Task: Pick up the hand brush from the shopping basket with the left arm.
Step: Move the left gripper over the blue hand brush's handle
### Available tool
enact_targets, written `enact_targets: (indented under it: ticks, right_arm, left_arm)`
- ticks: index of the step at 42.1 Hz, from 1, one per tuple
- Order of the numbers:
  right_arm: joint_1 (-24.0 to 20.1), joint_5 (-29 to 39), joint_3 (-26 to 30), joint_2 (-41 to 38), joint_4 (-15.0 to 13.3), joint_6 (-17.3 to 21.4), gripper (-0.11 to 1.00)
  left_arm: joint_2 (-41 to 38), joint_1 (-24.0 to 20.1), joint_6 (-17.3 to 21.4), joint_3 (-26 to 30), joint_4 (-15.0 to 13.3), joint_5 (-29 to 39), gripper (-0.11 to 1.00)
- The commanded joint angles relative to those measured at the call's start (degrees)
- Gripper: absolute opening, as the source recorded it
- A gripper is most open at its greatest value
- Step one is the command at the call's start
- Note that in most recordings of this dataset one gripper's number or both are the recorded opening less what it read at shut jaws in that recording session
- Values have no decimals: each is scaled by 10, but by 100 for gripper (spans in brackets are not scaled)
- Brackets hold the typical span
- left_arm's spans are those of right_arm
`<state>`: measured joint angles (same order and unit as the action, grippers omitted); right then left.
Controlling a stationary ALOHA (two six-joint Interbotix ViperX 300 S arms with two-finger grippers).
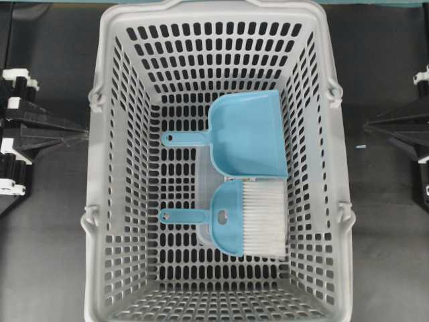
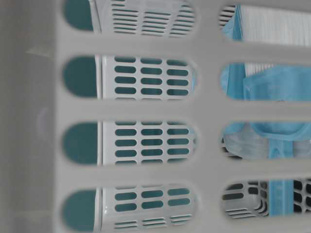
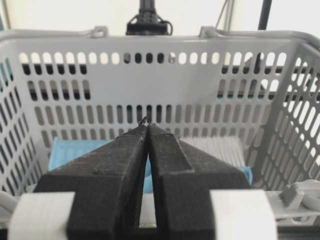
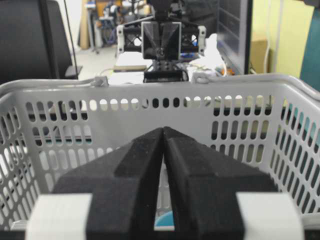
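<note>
The hand brush (image 1: 231,216), blue with white bristles (image 1: 263,218), lies flat on the floor of the light-grey shopping basket (image 1: 100,168), its handle pointing left. My left gripper (image 1: 84,134) is shut and empty outside the basket's left wall. In the left wrist view the gripper (image 3: 148,124) has its tips touching in front of the basket (image 3: 150,85), with the brush's bristles (image 3: 220,149) beyond at the right. My right gripper (image 1: 366,126) is shut and empty outside the right wall; the right wrist view also shows it (image 4: 163,128).
A blue dustpan (image 1: 248,134) lies just behind the brush in the basket, touching its bristle end; it also shows in the left wrist view (image 3: 75,150). The table-level view looks through the basket wall (image 2: 146,109). The basket's high walls stand between both grippers and the brush.
</note>
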<state>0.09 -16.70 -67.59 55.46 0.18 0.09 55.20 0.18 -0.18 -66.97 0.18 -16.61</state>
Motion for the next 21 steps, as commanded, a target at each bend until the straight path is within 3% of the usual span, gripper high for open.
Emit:
enact_targets:
  ticks: [1, 5, 21]
  right_arm:
    - [4, -4, 12, -4, 4, 2, 0]
    - [4, -4, 12, -4, 7, 3, 0]
    - [4, 55, 21, -3, 7, 17, 0]
  left_arm:
    - [-11, -1, -3, 43, 24, 45, 6]
    - [-29, 1, -4, 92, 24, 132, 0]
    - [-211, 47, -4, 345, 24, 496, 0]
